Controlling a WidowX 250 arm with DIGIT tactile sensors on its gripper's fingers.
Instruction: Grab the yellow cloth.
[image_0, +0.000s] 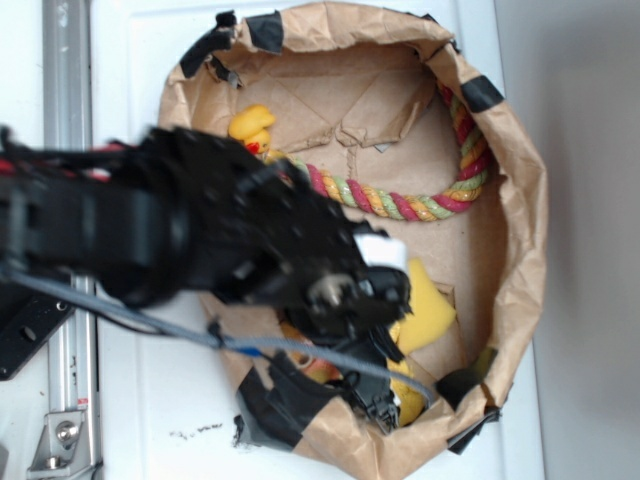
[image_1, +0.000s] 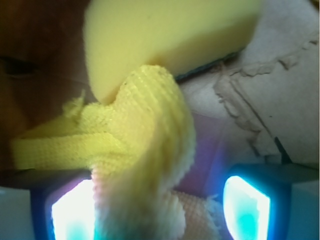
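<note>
The end effector stands spread around the yellow cloth, which rises folded between its fingers without being pinched. A sponge touches the cloth behind, near the paper bin's bottom edge; rope and duck lie apart.

Blurred arm outside; glaring, overexposed jaws in soft wrist view.

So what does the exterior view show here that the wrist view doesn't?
Exterior only: the paper bin's rim, a rubber duck, a braided rope, and the black arm.
Wrist only: the yellow cloth's woven folds, rising between the two glowing jaws.
Both: the pale sponge, the yellow cloth and the cardboard floor.
</note>
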